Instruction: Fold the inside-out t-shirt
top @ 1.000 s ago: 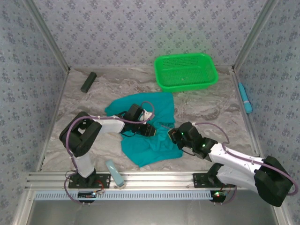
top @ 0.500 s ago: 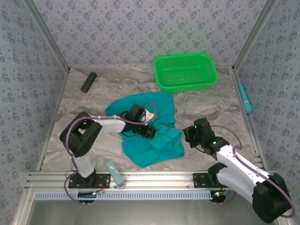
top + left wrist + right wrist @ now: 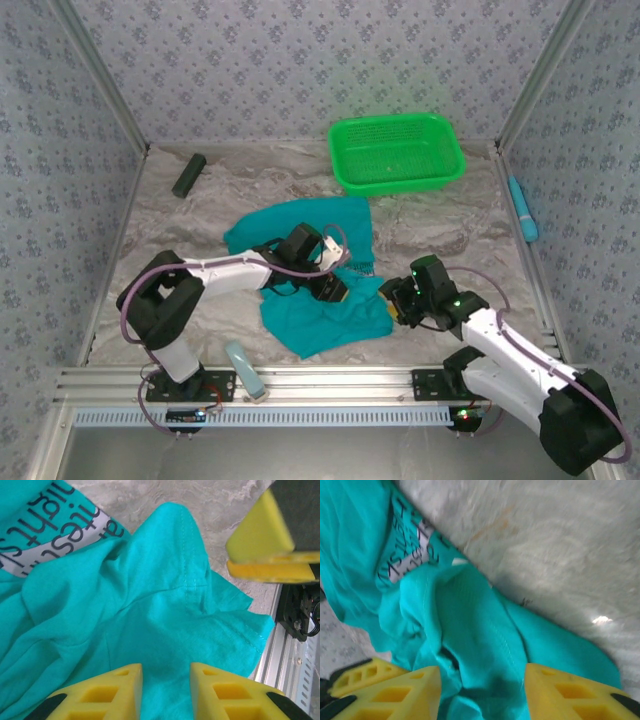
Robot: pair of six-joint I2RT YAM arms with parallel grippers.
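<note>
Marbled grey table [image 3: 440, 225], crumpled teal t-shirt [image 3: 305, 322] mid-table, green basket [image 3: 397, 152] far right, dark block [image 3: 188, 175] far left

The t-shirt [image 3: 315, 325] is plain teal, with a pale grey band [image 3: 60, 525] printed in dark letters. The basket [image 3: 397, 152] is bright green mesh. The tabletop [image 3: 230, 190] is marbled grey-white, the walls [image 3: 250, 70] pale blue with small flowers. The fingers [image 3: 107, 692] are yellow. The far-left block [image 3: 189, 175] is dark green.
</note>
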